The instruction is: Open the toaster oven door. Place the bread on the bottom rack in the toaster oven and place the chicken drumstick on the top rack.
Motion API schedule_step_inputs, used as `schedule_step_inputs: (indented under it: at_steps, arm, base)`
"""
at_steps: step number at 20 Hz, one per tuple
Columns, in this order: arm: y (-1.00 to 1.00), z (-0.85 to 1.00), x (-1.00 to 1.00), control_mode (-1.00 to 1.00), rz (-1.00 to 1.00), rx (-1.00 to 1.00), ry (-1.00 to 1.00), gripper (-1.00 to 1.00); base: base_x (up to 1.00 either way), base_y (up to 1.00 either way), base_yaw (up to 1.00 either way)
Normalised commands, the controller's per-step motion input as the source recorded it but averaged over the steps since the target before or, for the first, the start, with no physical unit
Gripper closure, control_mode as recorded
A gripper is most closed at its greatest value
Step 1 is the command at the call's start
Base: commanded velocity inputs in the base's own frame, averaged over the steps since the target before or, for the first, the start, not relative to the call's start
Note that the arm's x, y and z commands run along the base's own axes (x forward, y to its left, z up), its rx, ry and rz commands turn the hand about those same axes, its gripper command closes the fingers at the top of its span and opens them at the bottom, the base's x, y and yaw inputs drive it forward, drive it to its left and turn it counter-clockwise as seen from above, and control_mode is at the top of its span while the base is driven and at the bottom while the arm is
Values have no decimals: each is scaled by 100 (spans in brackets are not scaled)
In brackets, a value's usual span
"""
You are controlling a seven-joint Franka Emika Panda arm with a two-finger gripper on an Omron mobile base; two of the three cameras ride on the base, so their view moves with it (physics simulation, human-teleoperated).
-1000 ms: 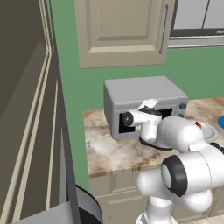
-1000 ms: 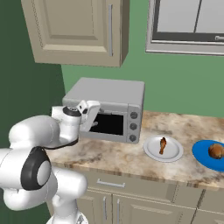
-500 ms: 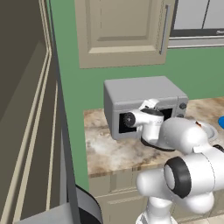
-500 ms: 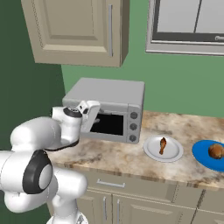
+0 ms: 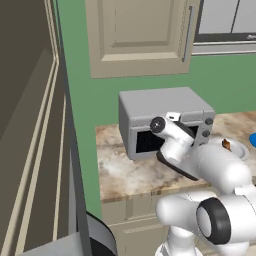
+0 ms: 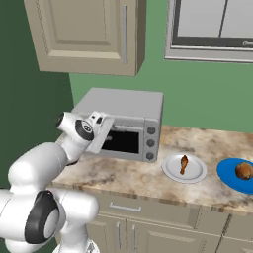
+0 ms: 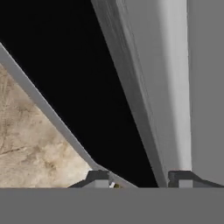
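The light-grey toaster oven (image 5: pixel 165 102) (image 6: pixel 123 101) stands on the counter under the wall cabinet. Its toaster oven door (image 6: pixel 123 142) (image 5: pixel 142 142) with black glass looks closed, so the top rack and bottom rack are hidden. My gripper (image 7: pixel 139 179) (image 6: pixel 101 121) is at the door's upper edge. In the hand view the door's grey top bar (image 7: pixel 153 87) runs down to the right fingertip, which stands well apart from the left one. The chicken drumstick (image 6: pixel 183 164) lies on a white plate (image 6: pixel 170 174). The bread (image 6: pixel 243 170) sits on a blue plate (image 6: pixel 227 182).
Both plates are on the marble counter (image 6: pixel 133 173) to the right of the oven. A beige wall cabinet (image 6: pixel 84 34) hangs above the oven, and a window (image 6: pixel 212 29) is to its right. A tall dark unit (image 5: pixel 30 125) borders the counter on the left.
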Motion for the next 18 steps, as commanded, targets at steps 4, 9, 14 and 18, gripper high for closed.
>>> schedule_step_inputs:
  at_steps: [4, 9, 14, 18]
  arm:
    - [0, -99, -73, -100, 17, 0, 60, 100]
    - [-7, -100, -100, -100, 18, 0, 53, 100]
    - [-10, -100, -100, -100, 16, -2, 46, 100]
    - [-4, -100, -100, -100, 12, -5, 36, 100]
  base:
    - [0, 0, 0]
    - [0, 0, 0]
    - [0, 0, 0]
    - [0, 0, 0]
